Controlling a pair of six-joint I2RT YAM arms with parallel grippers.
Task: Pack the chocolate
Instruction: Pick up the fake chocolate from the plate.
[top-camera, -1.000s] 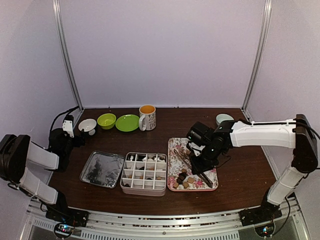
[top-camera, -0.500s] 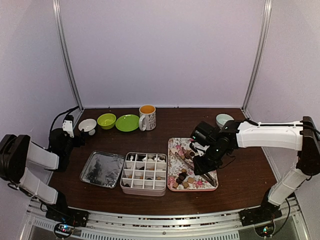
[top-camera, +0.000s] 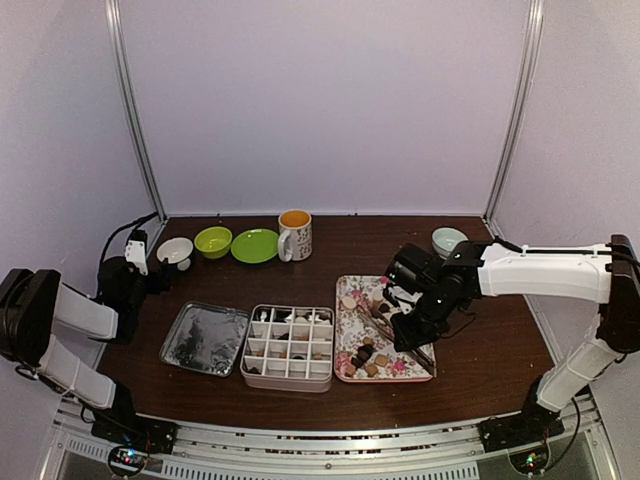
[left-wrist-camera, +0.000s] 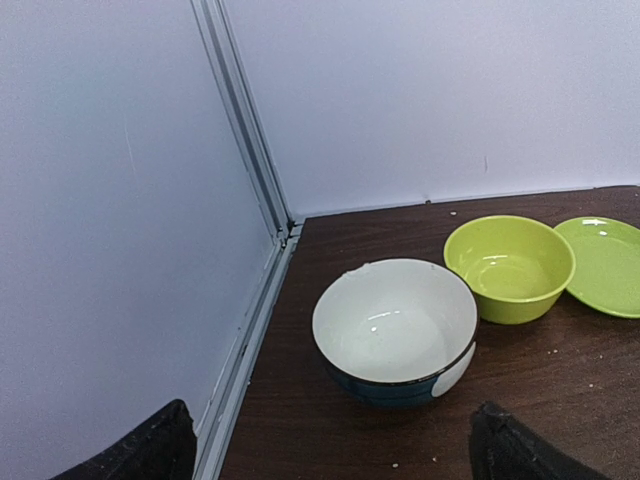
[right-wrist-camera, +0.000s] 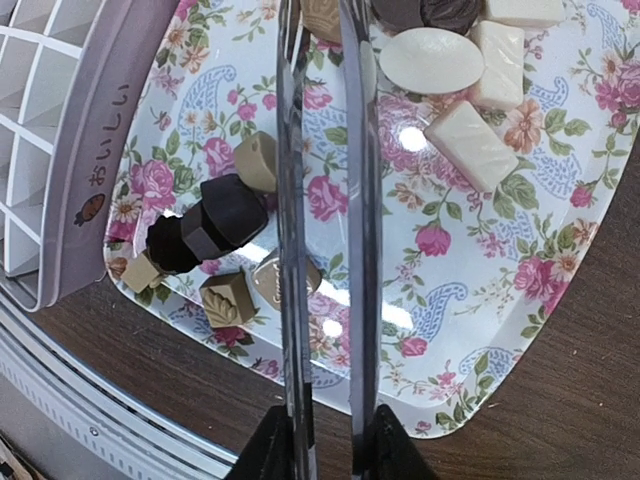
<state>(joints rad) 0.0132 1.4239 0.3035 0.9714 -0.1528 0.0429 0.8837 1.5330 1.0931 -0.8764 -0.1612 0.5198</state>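
Left tool (left-wrist-camera: 335, 447) gapes wide before a white bowl (left-wrist-camera: 395, 325), lime bowl (left-wrist-camera: 510, 268) and green plate (left-wrist-camera: 605, 262) at the surface's (left-wrist-camera: 560, 385) far-left corner. The divided box (right-wrist-camera: 110, 150) reads "おいしい". Beside it, dark, tan and cream chocolate (right-wrist-camera: 215, 225) lies on the floral tray (right-wrist-camera: 480, 270). The right tool (right-wrist-camera: 325, 450) clamps tongs (right-wrist-camera: 290, 250) above it.

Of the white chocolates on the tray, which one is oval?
The smooth white piece just right of the tongs, near the top of the right wrist view. The other white pieces beside it are blocky rectangles.
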